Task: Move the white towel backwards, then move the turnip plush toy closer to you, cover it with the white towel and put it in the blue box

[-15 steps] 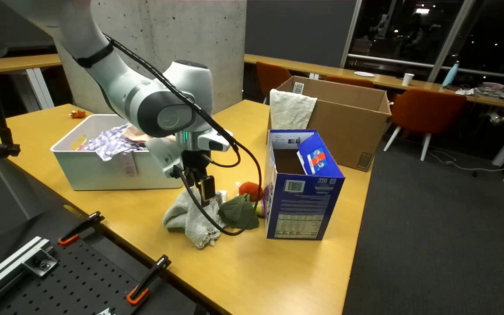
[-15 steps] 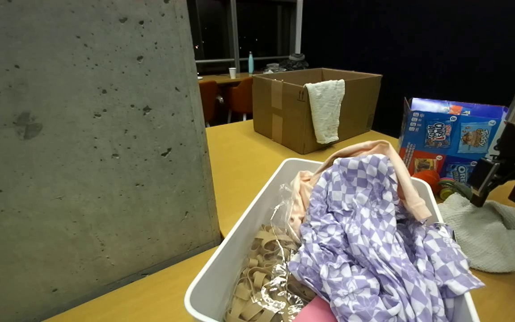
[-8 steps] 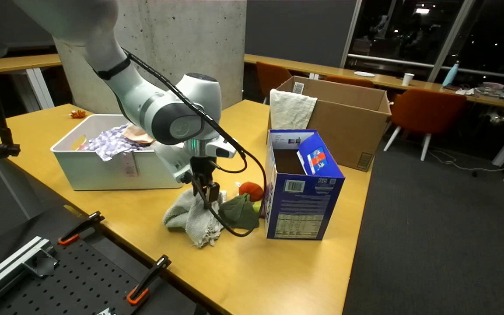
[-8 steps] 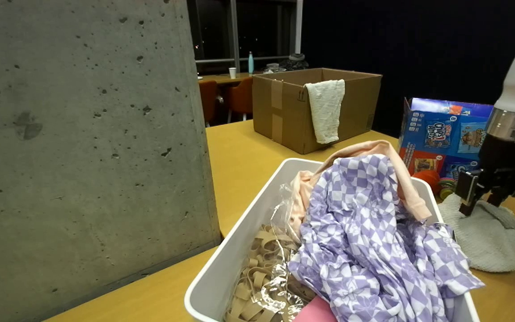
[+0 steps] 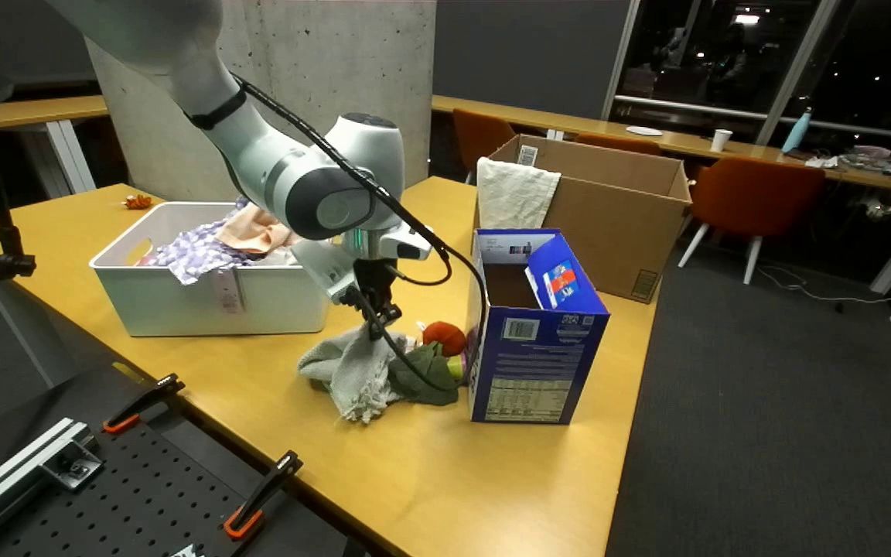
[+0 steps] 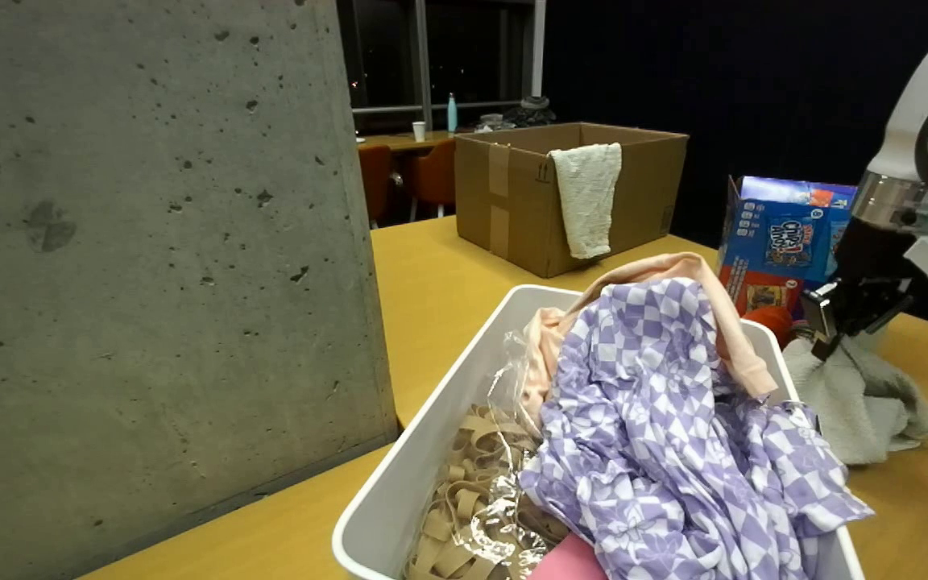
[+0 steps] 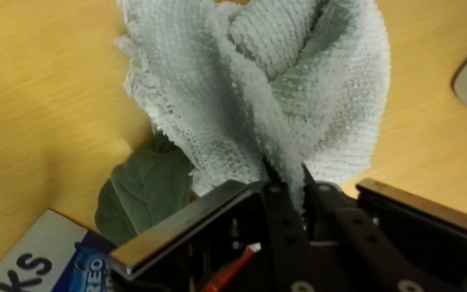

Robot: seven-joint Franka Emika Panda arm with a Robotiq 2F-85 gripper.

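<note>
Clamping newly onto a raised fold of the white towel [image 7: 201,81], the gripper [image 7: 287,172] shifts it toward the leafy green plush [image 7: 146,194], probably the turnip, lying largely uncovered beside the blue box [image 5: 536,360], so towel relocation appears begun, boxing still ahead.
</note>
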